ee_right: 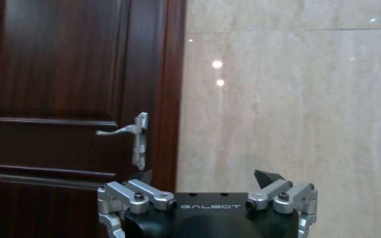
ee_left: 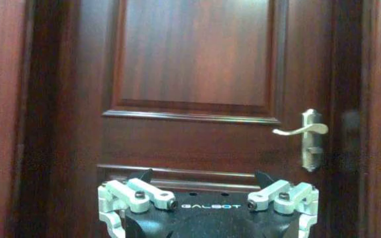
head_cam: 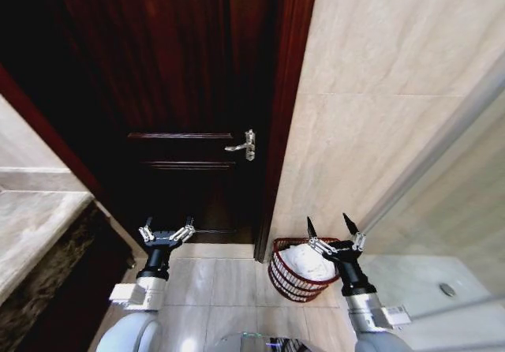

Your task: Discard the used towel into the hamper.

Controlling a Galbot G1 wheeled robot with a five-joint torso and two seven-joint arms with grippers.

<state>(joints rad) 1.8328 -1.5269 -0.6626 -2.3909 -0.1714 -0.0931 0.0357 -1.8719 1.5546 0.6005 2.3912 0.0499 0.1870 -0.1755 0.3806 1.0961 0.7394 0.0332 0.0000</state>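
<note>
Right gripper [head_cam: 331,230]: low at the front, on the robot's right. Its jaws are wide open and hold nothing. It points forward, in front of the hamper.
Left gripper [head_cam: 166,227]: low at the front, on the robot's left. Its jaws are wide open too, and hold nothing. It points at the dark door.
Hamper [head_cam: 288,277]: a small red-brown wire basket on the floor, by the door frame and against the wall. It sits right under and behind the right gripper, and well apart from the left gripper.
Towel [head_cam: 308,262]: a white bundle lying inside the hamper, just under the right gripper's open jaws.
Door [head_cam: 181,91]: dark brown wood, shut, with a silver handle [head_cam: 242,145].
Wall [head_cam: 379,115]: pale stone tiles, right of the door.
Floor [head_cam: 213,277]: pale shiny tiles.
Counter [head_cam: 31,226]: pale stone, at the robot's far left.
</note>
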